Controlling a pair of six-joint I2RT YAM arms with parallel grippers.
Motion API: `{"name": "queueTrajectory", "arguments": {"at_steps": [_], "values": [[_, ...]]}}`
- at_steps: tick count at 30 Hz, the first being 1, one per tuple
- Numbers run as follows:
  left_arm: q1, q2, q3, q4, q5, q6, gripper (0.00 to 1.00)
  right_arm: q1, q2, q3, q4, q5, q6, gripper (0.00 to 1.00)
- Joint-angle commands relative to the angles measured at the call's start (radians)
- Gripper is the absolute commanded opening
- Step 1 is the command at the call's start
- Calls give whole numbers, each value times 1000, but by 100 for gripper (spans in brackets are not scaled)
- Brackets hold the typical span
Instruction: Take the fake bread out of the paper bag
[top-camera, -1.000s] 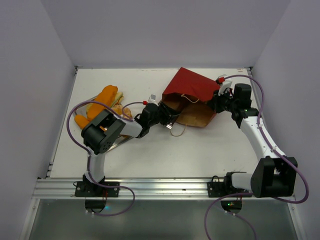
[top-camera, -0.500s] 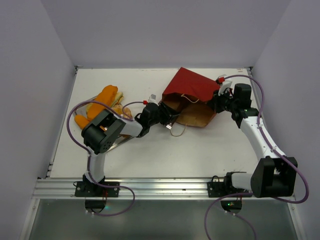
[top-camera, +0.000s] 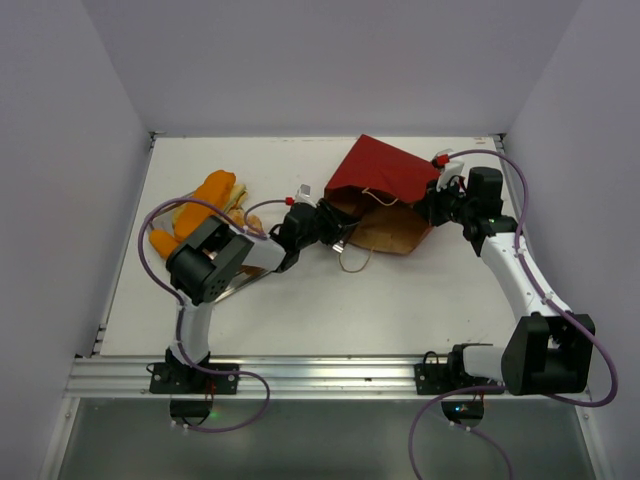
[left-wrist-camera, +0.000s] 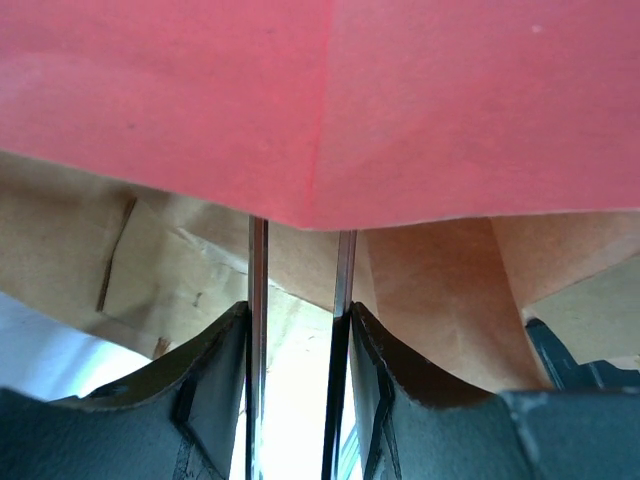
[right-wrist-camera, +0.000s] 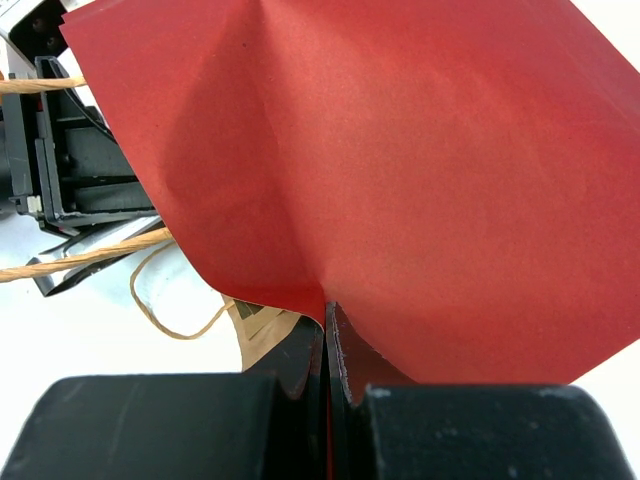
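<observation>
The dark red paper bag (top-camera: 385, 172) lies on its side, its brown inside (top-camera: 388, 232) facing the left arm. My left gripper (top-camera: 332, 228) sits at the bag's mouth, part open around metal tongs (left-wrist-camera: 257, 300) whose two thin arms run between its fingers (left-wrist-camera: 400, 360) and under the red flap (left-wrist-camera: 320, 100). No bread shows inside the bag in the left wrist view. My right gripper (top-camera: 437, 205) is shut on the bag's red edge (right-wrist-camera: 400, 180), seen pinched in the right wrist view at the gripper (right-wrist-camera: 327, 325). Fake bread (top-camera: 212, 192), orange rolls and a pale piece, lies at the far left.
The bag's tan cord handle (top-camera: 353, 262) loops on the white table in front of the mouth; another cord (right-wrist-camera: 90, 258) crosses the right wrist view. A metal tray edge (top-camera: 232, 285) shows under the left arm's elbow. White walls close in the table on three sides.
The left arm has shifted slightly toward the bag's mouth with the tongs, and the cord loop has moved a little. The right arm holds still.
</observation>
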Motion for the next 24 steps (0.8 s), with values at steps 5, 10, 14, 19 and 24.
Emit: {"name": "queueTrajectory", "arguments": {"at_steps": [5, 10, 14, 19, 24], "values": [[14, 35, 45, 73, 9, -12, 46, -3, -28, 14, 26, -21, 6, 0], [14, 59, 88, 20, 4, -8, 46, -3, -22, 16, 26, -30, 8, 0], [16, 78, 106, 12, 0, -9, 46, -3, -30, 13, 26, -29, 8, 0], [17, 104, 138, 1, 4, -20, 45, -1, -31, 14, 26, -27, 8, 0], [20, 119, 138, 18, 12, -23, 30, -3, -34, 13, 26, -30, 9, 0]]}}
